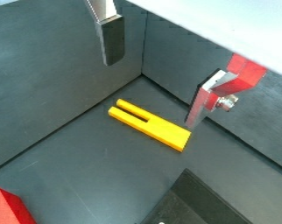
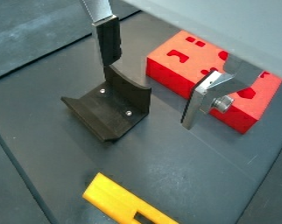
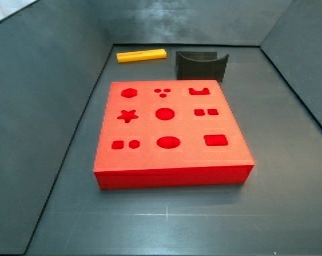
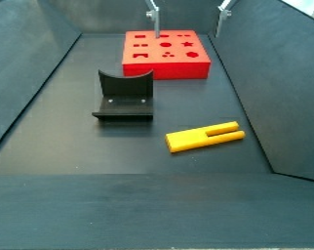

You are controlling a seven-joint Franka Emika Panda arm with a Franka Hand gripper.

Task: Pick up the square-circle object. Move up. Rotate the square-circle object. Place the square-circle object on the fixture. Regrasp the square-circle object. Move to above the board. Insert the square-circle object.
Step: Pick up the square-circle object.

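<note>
Open floor around the bar, walls close on two sides

Your tool [image 2: 155,77] hangs spread and empty above the floor; below it the square-circle object [image 4: 204,138] lies flat, with bare floor all round. The fixture [image 4: 123,97] stands well apart at centre left, the board [image 4: 167,54] at top centre, and the bin wall [image 4: 257,78] rises near the bar's right.

Floor [image 4: 134,161]: we see a dark grey matte surface, evenly lit.
Walls [image 3: 70,60]: we see dark grey panels sloping up on every side, enclosing the floor.
Gripper [image 1: 161,74]: above the floor.
</note>
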